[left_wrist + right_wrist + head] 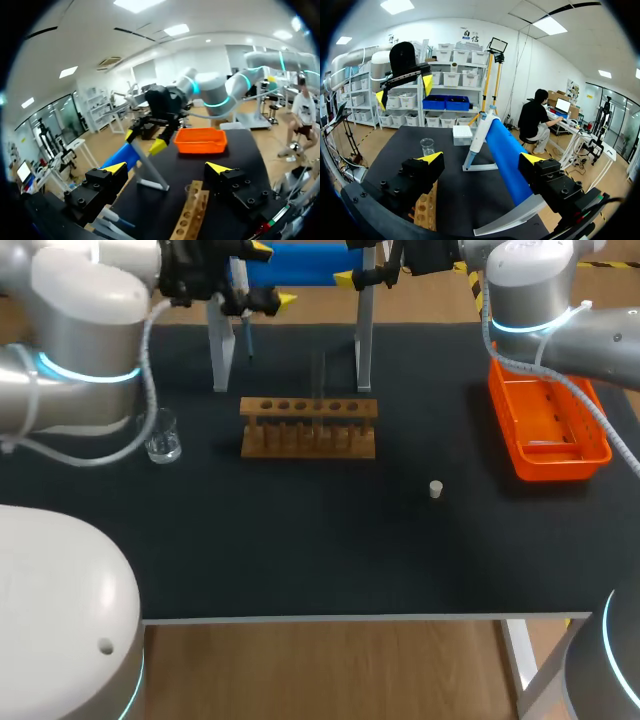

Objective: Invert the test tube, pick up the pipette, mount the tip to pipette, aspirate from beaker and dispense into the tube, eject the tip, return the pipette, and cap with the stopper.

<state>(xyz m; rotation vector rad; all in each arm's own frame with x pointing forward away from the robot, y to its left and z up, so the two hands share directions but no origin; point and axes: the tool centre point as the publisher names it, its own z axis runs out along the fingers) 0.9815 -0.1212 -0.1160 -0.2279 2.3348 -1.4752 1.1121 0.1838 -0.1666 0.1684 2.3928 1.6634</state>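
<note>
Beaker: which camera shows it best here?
Head view: the beaker stands clearly on the table, left of the rack. The right wrist view shows it smaller and farther off, past the rack. The left wrist view does not show it.

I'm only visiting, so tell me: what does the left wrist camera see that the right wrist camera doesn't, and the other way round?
Only the left wrist view shows the orange tray. Only the right wrist view shows the glass beaker. Both show the wooden rack, the blue roll and the black table.
</note>
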